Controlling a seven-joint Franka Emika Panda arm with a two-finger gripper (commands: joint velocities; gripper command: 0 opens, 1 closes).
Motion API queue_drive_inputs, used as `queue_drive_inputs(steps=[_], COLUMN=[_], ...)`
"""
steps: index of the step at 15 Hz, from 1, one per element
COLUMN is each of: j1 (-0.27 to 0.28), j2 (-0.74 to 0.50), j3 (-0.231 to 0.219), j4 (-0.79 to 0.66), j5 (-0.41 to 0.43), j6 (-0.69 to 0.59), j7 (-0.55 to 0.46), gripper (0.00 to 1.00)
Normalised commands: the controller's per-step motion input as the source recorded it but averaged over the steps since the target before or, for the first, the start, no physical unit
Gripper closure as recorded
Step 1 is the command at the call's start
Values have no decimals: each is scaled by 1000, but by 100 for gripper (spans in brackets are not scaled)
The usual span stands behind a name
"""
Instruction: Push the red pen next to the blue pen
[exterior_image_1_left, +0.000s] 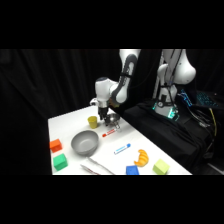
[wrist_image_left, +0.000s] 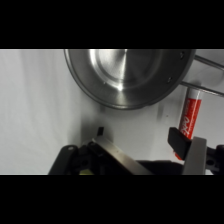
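The red pen (exterior_image_1_left: 110, 133) lies on the white table, just right of the grey bowl (exterior_image_1_left: 85, 142). My gripper (exterior_image_1_left: 111, 120) hangs low over the table directly behind the pen, close to the yellow cup (exterior_image_1_left: 93, 121). The blue pen (exterior_image_1_left: 122, 148), white with blue ends, lies further toward the front, apart from the red one. In the wrist view the red pen (wrist_image_left: 190, 116) runs alongside the right fingertip (wrist_image_left: 179, 142) and is partly hidden by it. The gripper (wrist_image_left: 140, 137) is open with nothing between its fingers, and the metal bowl (wrist_image_left: 125, 75) fills the top.
An orange block (exterior_image_1_left: 55, 145) and a green block (exterior_image_1_left: 60, 161) sit at the left edge. Metal tongs (exterior_image_1_left: 95, 167), a blue block (exterior_image_1_left: 132, 170), a yellow banana-like thing (exterior_image_1_left: 142, 158) and a yellow-green block (exterior_image_1_left: 161, 167) line the front.
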Motion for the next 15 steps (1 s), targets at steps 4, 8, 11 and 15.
queue_drive_inputs(steps=[4, 8, 11, 15], j1=[-161, -90, 43, 261], j2=[248, 194, 107, -108], j3=[138, 120, 53, -94], j4=[216, 177, 118, -49], j5=[-56, -71, -119, -195], j6=[177, 150, 110, 29], j7=[-72, 7, 114, 277], gripper=[0, 0, 0, 0])
